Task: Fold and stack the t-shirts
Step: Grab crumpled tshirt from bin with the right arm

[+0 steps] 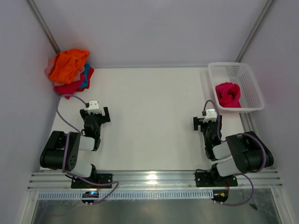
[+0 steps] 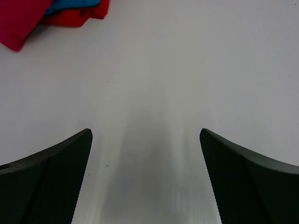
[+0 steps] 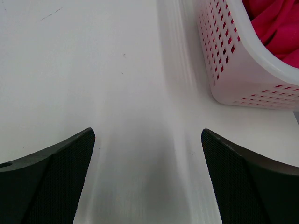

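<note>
A crumpled crimson t-shirt [image 1: 228, 94] lies in the white mesh basket [image 1: 252, 88] at the right; part of this shirt [image 3: 275, 28] shows in the right wrist view. At the back left corner, several t-shirts sit in a pile [image 1: 69, 70], orange on top, with red, blue and pale pink under it; their crimson and blue edges [image 2: 42, 14] appear in the left wrist view. My left gripper [image 1: 95, 113] is open over bare table, near the arm's base. My right gripper [image 1: 208, 122] is open too, just in front of the basket, holding nothing.
The white table [image 1: 149, 116] is walled in by white panels at the back and both sides. The basket's wall [image 3: 233, 60] stands close to the right gripper's right side. A metal rail [image 1: 154, 179] runs along the near edge.
</note>
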